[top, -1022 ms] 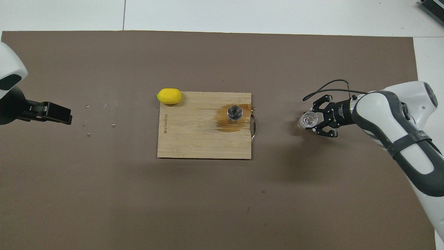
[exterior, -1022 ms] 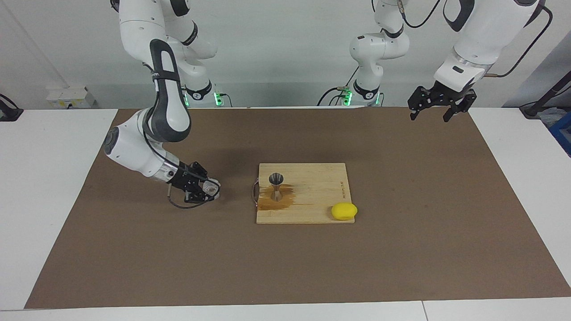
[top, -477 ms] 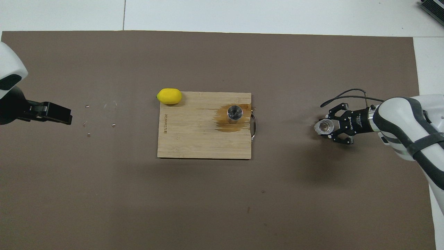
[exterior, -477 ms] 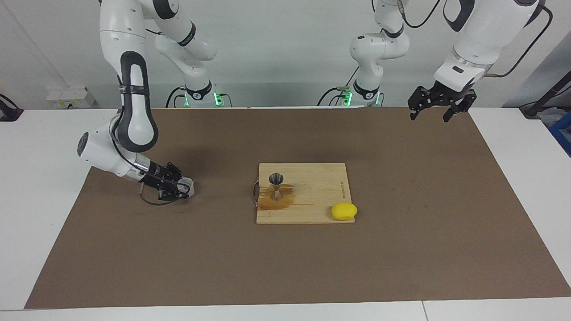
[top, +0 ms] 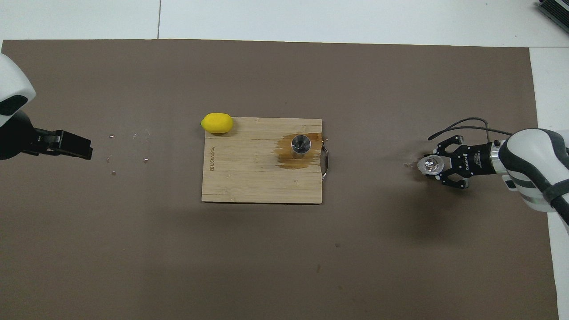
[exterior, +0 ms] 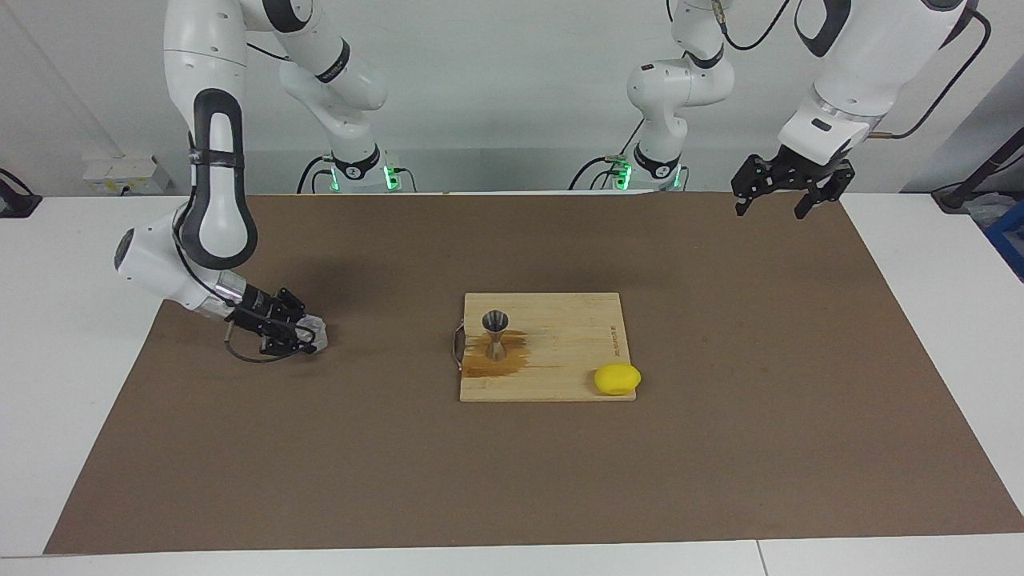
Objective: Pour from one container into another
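Observation:
A small clear glass tumbler (exterior: 314, 331) (top: 431, 165) is in my right gripper (exterior: 304, 334) (top: 438, 166), which is shut on it, low over the brown mat toward the right arm's end of the table. I cannot tell whether the glass touches the mat. The silver hourglass jigger (exterior: 495, 336) (top: 300, 146) stands upright on a wooden cutting board (exterior: 568, 336) (top: 249, 178), in a brown wet patch (exterior: 484, 364). My left gripper (exterior: 772, 208) (top: 73, 147) hangs open and waits above the mat toward the left arm's end.
A yellow lemon (exterior: 616, 378) (top: 217, 123) lies at the board's corner farthest from the robots. The board has a metal handle (top: 326, 162) on its edge toward the right arm. Small white specks (top: 129, 151) dot the mat near the left gripper.
My right gripper has carried the tumbler away from the cutting board toward the right arm's end of the table. The left arm has not moved.

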`<state>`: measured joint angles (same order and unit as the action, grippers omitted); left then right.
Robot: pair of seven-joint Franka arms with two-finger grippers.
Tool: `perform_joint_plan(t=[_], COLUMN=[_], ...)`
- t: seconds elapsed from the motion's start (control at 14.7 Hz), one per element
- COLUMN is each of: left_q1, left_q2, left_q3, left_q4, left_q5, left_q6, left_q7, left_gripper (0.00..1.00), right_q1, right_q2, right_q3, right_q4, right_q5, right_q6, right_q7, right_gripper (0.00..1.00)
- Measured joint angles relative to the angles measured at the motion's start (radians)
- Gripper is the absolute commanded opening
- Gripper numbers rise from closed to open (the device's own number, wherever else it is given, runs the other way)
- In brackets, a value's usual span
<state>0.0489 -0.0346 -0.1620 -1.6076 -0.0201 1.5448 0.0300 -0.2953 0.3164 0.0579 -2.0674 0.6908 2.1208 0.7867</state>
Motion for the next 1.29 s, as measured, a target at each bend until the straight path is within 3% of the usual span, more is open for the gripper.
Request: perform_joint_plan(t=[0.07,0.41,0.75,1.29], left_q1=[0.0,0.0,0.0,0.0], left_q2=[0.0,0.0,0.0,0.0], left_q3=[0.0,0.0,0.0,0.0], left_q4=[0.0,0.0,0.0,0.0], left_q5=[0.0,0.0,0.0,0.0], left_q6=[0.0,0.0,0.0,0.0], left_q7=[0.0,0.0,0.0,0.0], left_gripper=[1.0,1.0,1.0,1.0], right_q1=[-0.002,-0.007,0.006,0.158], right_q2=[0.0,-0.02,-0.119,-0.199], right_q3=[-0.002,-0.005,0.001,0.007], right_q4=[-0.002,-0.004,-0.004,-0.003], right_q5=[-0.003,-0.068,-0.253,-0.531], right_q6=[0.004,0.009,-0.052,-0.126], right_q7=[-0.015,-0.051,-0.122,-0.486], right_gripper=[0.96,0.98,1.0,1.0])
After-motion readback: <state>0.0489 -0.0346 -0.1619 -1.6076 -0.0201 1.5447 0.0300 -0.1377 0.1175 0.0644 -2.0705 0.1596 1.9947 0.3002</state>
